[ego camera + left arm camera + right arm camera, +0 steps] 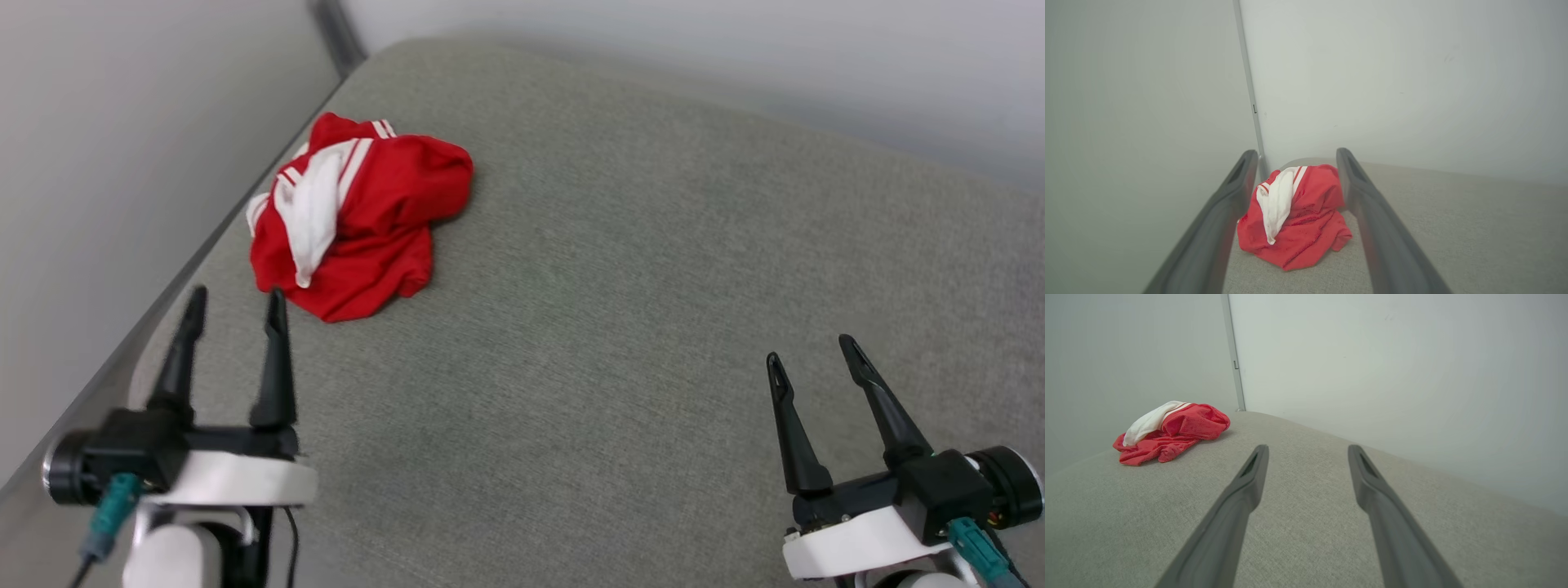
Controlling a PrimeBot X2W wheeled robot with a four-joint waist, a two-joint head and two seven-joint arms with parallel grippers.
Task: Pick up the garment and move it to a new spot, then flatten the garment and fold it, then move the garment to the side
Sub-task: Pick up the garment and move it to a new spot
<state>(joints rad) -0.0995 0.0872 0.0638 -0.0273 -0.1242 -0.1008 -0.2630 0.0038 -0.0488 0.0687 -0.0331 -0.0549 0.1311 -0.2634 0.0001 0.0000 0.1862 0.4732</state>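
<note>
Head view is catching both at once: left gripper (236,292) and right gripper (808,348) are hanging spread, holding nothing. The garment (375,220) is lying bunched upper left on the grey cushion (612,286), red, with probably a white sleeve draping across.

One crumpled garment (371,237) on one grey padded surface (620,327). Two grippers, left gripper (236,296) and right gripper (808,349), two dark fingers (274,367) apiece, four altogether. Two pale walls (122,147) behind, one grey strip (333,34) between.

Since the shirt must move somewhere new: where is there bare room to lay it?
The cushion is bare everywhere right of the shirt, out to the right jaws and back wall. Only the left corner, by the side wall, is crowded.
</note>
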